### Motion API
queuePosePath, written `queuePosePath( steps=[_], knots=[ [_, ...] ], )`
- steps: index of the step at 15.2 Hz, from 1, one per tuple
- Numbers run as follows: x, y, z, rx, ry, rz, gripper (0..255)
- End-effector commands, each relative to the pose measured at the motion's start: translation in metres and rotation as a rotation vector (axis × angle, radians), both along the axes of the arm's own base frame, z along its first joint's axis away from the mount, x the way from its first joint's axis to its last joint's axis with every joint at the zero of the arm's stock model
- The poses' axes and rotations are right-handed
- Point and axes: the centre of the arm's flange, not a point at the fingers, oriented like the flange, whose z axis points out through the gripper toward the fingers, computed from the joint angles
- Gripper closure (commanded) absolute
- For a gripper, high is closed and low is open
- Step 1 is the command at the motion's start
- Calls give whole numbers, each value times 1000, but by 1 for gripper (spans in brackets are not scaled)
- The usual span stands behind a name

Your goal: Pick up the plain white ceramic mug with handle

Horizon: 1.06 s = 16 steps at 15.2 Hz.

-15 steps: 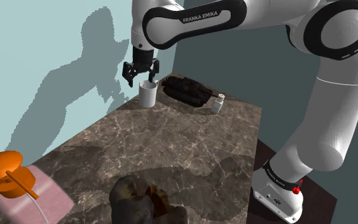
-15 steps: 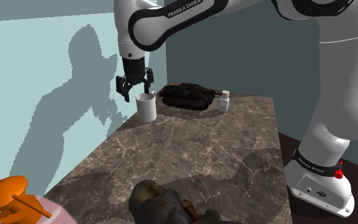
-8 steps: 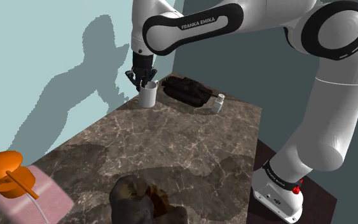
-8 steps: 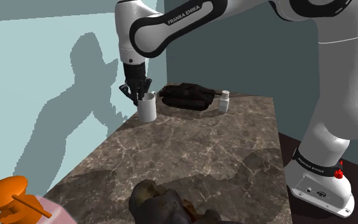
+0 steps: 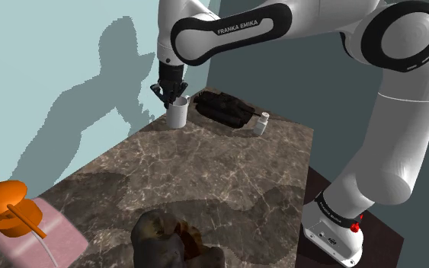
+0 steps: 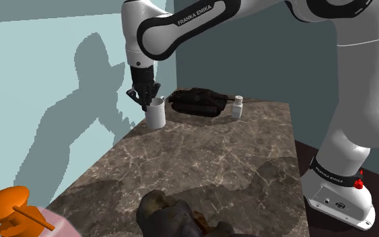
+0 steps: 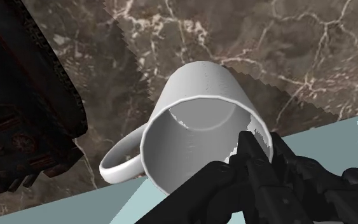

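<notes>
We see the pincer [image 5: 173, 97] clamped on the white mug [image 5: 177, 116] rim, upper middle of shoulder view. Mug upright on the bench [image 5: 228, 173].

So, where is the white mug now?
In the shoulder view the white mug stands far back on the countertop, left of a dark object; the gripper clasps its rim.

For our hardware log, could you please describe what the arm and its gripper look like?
The arm has rounded glossy white links with black joint bands; one band carries white FRANKA EMIKA lettering. The gripper is all black, with two blocky fingers. A small red part sits on the white base.
</notes>
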Motion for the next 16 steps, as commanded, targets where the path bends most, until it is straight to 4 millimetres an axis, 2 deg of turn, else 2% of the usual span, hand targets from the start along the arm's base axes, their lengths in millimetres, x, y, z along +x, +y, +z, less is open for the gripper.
queuePosePath(
  steps=[1, 14, 16],
  knots=[
    [0, 0, 8, 0, 0, 0, 255],
    [0, 0, 76, 0, 0, 0, 255],
    [0, 0, 77, 0, 0, 0, 255]
  ],
)
